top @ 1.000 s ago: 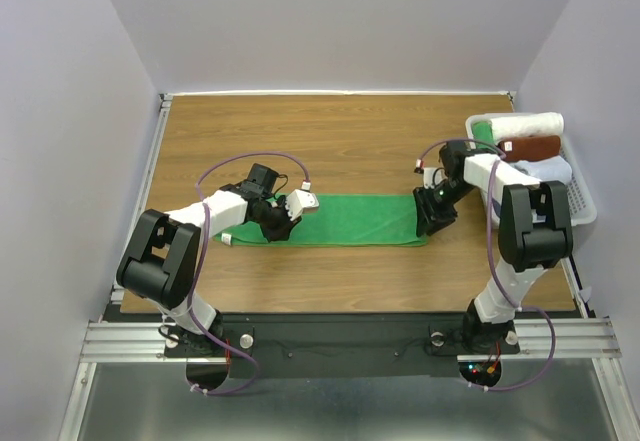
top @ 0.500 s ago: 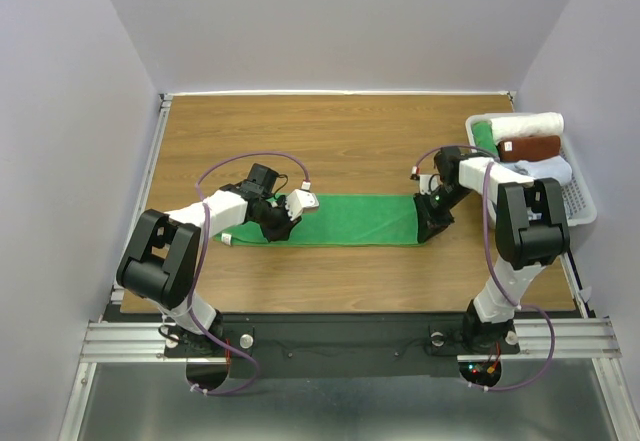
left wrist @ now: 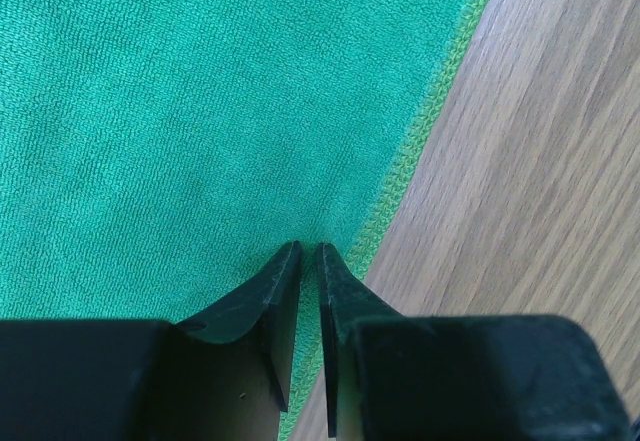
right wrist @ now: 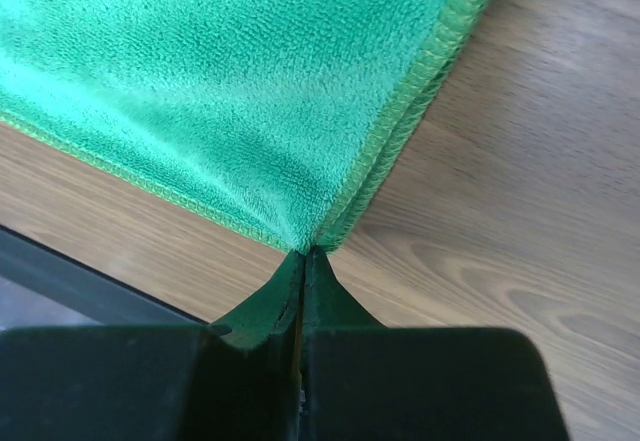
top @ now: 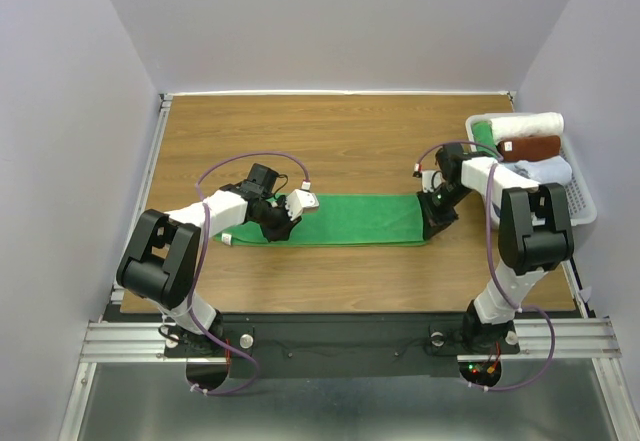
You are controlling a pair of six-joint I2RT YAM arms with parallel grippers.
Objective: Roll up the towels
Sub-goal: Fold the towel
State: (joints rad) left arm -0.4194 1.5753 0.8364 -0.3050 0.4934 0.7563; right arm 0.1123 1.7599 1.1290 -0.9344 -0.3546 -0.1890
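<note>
The bright green towel (top: 350,219) lies as a long flat strip across the middle of the wooden table (top: 330,141). My left gripper (top: 283,223) is down at its left end. In the left wrist view its jaws (left wrist: 308,248) stand almost together, tips pressed into the green towel (left wrist: 200,111) next to its stitched edge. My right gripper (top: 432,223) is at the strip's right end. In the right wrist view it (right wrist: 305,251) is shut on the corner of the green towel (right wrist: 250,81), and the cloth puckers toward the tips. The pale bluish-white towel (top: 550,171) lies in the basket at the right.
A white basket (top: 586,201) stands at the table's right edge. It holds a cream-white roll (top: 530,124), a brown roll (top: 530,147) and a bit of green cloth (top: 483,133). The table's front edge runs well below the towel.
My right gripper has closed on the towel corner. The left arm has not moved.
</note>
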